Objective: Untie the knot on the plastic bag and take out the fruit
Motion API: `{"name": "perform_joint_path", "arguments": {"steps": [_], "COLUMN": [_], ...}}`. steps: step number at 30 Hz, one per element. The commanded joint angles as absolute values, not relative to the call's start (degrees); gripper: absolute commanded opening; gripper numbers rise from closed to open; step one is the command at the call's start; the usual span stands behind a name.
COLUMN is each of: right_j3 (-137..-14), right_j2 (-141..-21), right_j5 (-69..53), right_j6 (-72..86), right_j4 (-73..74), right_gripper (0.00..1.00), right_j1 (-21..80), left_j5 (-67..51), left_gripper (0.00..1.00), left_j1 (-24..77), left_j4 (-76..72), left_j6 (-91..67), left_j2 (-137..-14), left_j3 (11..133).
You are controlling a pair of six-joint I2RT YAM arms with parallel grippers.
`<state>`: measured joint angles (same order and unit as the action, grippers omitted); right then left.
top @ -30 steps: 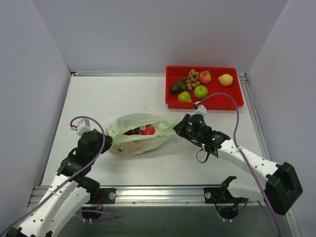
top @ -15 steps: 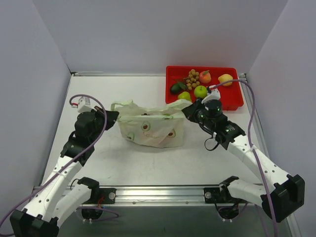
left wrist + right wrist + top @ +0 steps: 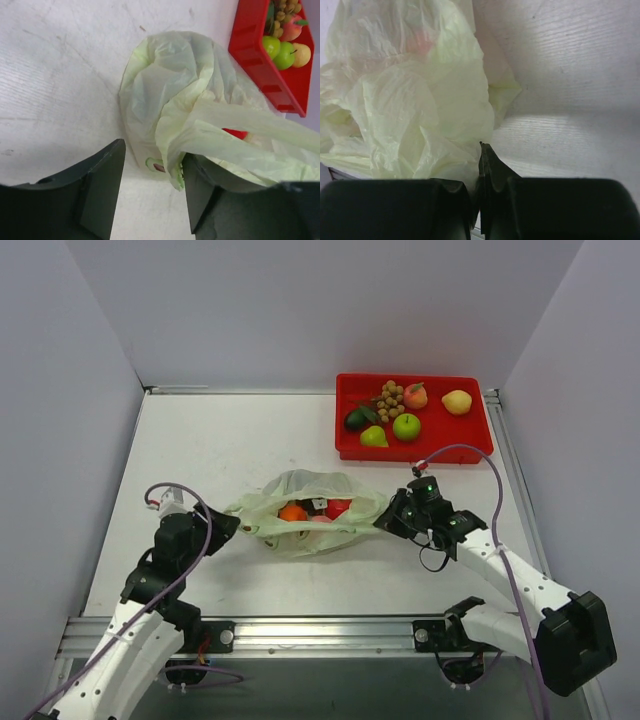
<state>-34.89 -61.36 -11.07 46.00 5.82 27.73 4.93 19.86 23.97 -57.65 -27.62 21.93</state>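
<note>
The pale green plastic bag [image 3: 312, 490] lies slumped on the table between my arms, its mouth gaping upward. Inside it show fruit: an orange piece [image 3: 292, 511], a red one [image 3: 338, 507] and a pink one between them. The knot is out of view. My left gripper [image 3: 222, 527] is open at the bag's left end; in the left wrist view a handle strip [image 3: 235, 120] drapes past the right finger of the left gripper [image 3: 152, 175]. My right gripper [image 3: 388, 521] is shut on the bag's right end, with the film [image 3: 420, 110] bunched against the tips of the right gripper [image 3: 481, 149].
A red tray [image 3: 420, 453] stands at the back right holding a tan longan cluster [image 3: 390, 398], a peach, a yellow fruit [image 3: 457, 401], a green apple [image 3: 406, 426] and a pear. The tray's corner [image 3: 255, 55] shows in the left wrist view. Grey walls enclose the table.
Half a second ago both grippers held the bag raised and stretched. It has since dropped to the table with its mouth open, and the left gripper has opened off the handle.
</note>
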Motion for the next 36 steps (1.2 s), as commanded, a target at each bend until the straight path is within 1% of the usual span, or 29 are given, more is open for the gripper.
{"name": "perform_joint_path", "arguments": {"steps": [1, 3, 4, 5, 8, 10, 14, 17, 20, 21, 23, 24, 25, 27, 28, 32, 36], "right_j3": [-34.3, -34.6, -35.0, -35.2, -36.1, -36.7, -38.1, -39.0, -39.5, -39.8, -40.2, -40.6, -40.7, -41.0, -41.1, -41.0, -40.5], "right_j2": [-59.1, -59.0, -59.0, -59.0, -59.1, -59.5, -60.7, -61.5, -62.0, -62.1, -62.1, -61.9, -61.7, -61.5, -61.2, -60.7, -60.3], "right_j5": [-8.2, -8.5, -8.7, -8.7, -7.8, -7.3, -5.6, -4.7, -4.4, -4.3, -3.5, -3.1, -2.0, -1.3, -1.1, -1.3, -1.1], "right_j6": [44.0, 43.2, 43.0, 42.3, 41.0, 40.4, 39.3, 38.7, 38.5, 38.5, 38.1, 37.9, 37.8, 37.3, 37.3, 37.1, 37.1], "right_j4": [9.8, 9.9, 9.9, 9.9, 10.1, 10.4, 10.6, 10.9, 11.1, 11.2, 11.7, 12.1, 12.5, 13.4, 13.6, 14.2, 14.3], "right_gripper": [0.0, 0.0, 0.0, 0.0, 0.0, 0.0, 0.0, 0.0, 0.0, 0.0, 0.0, 0.0, 0.0, 0.0, 0.0, 0.0, 0.0], "right_j1": [26.7, 26.7, 26.9, 27.1, 28.3, 29.6, 32.4, 34.0, 34.6, 34.8, 35.1, 35.3, 35.2, 35.3, 35.2, 35.3, 35.4], "left_j5": [8.6, 5.3, 4.0, 2.7, -2.7, -7.4, -14.1, -17.3, -17.5, -17.1, -14.8, -10.2, -6.8, -1.3, 4.7, 12.1, 18.4], "left_gripper": [0.62, 0.75, 0.85, 0.87, 0.93, 0.97, 0.97, 0.98, 0.97, 0.98, 0.97, 0.97, 0.98, 0.97, 0.97, 0.98, 0.98], "left_j1": [19.0, 19.0, 19.0, 19.0, 19.0, 19.1, 19.2, 19.7, 21.8, 23.0, 28.6, 31.3, 37.4, 43.0, 48.4, 54.0, 56.6], "left_j4": [26.9, 27.1, 27.7, 28.0, 29.5, 30.9, 32.5, 32.5, 33.0, 33.5, 33.7, 33.6, 33.7, 34.0, 34.1, 34.2, 34.1], "left_j6": [-44.8, -35.6, -32.5, -26.3, -16.0, -12.0, -4.2, -0.4, 5.0, 5.7, 6.9, 7.4, 8.0, 10.7, 11.4, 12.2, 11.9], "left_j2": [-27.5, -29.1, -29.7, -30.8, -33.6, -35.1, -39.7, -41.9, -47.0, -48.2, -51.7, -53.0, -54.1, -58.2, -59.6, -67.5, -73.5], "left_j3": [31.0, 34.7, 38.2, 40.4, 47.5, 51.0, 59.6, 63.2, 68.1, 70.6, 72.3, 73.1, 73.8, 74.1, 74.1, 74.5, 75.0]}}
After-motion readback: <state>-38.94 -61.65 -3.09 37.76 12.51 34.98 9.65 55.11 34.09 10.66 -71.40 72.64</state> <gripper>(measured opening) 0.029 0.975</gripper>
